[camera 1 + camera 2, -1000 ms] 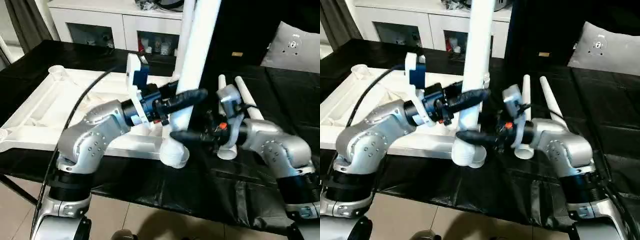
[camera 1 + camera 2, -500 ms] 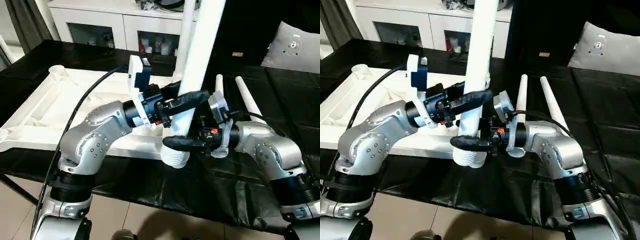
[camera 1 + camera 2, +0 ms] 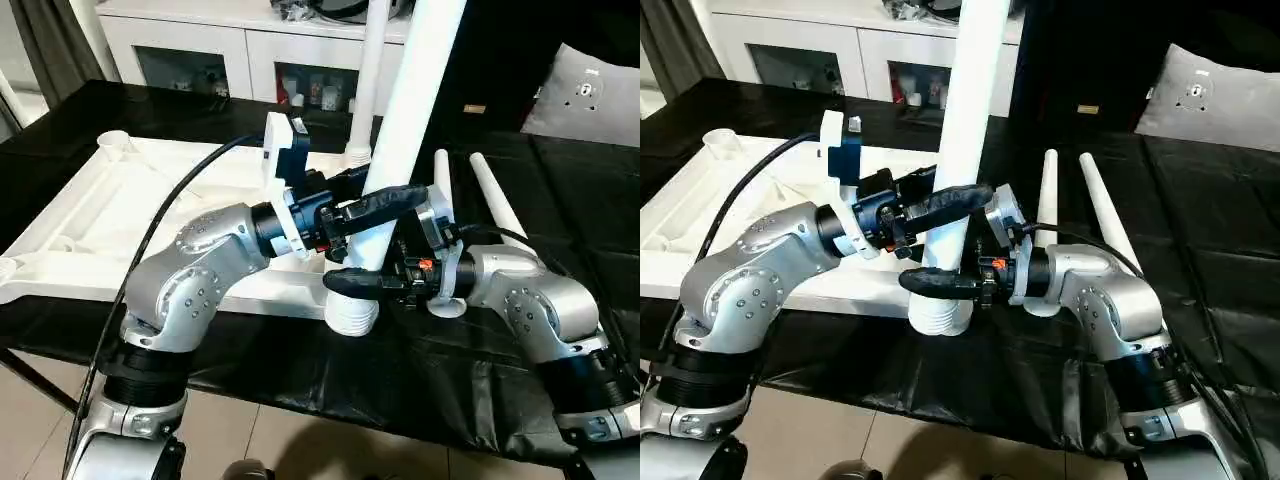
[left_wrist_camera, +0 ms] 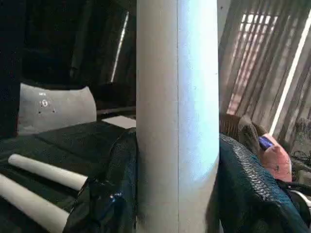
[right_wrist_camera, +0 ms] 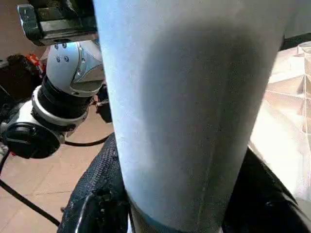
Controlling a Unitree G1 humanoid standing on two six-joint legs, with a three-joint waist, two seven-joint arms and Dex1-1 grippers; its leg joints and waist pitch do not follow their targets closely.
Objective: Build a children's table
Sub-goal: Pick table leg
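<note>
Since both grippers sit on the same white table leg [image 3: 405, 130], which stands nearly upright with its ribbed, threaded foot [image 3: 351, 312] at the near corner of the upturned table top [image 3: 120, 215], the leg is already taken from two sides near its thick end. The left gripper [image 3: 368, 208] has its two black fingers about half spread and pressed against the shaft, one on each side, as the left wrist view shows with dark padded fingers [image 4: 109, 194] flanking the white tube. The right gripper [image 3: 362, 283] sits lower, just above the ribbed foot, its fingers wrapped round the shaft at a similar half spread; the right wrist view shows black pads [image 5: 97, 199] hugging the tube on both sides, so it looks clamped on, though how firmly I cannot tell. The leg appears to be hollow moulded plastic, so likely light and stiff, not fragile, but smooth and glossy, and its taper means a grip could slide toward the thin end under a twist. Low and close to the thick base is the sensible hold, where the diameter fills the fingers and the long shaft has least leverage to tip. One leg [image 3: 368, 75] already stands in a far corner socket of the top, and two more legs [image 3: 490, 195] lie side by side on the black-covered work surface [image 3: 560, 200] to the right, well apart from the top. The ribbed top itself looks broad, rigid and light enough to shift if the leg is turned hard, which is the main risk.
</note>
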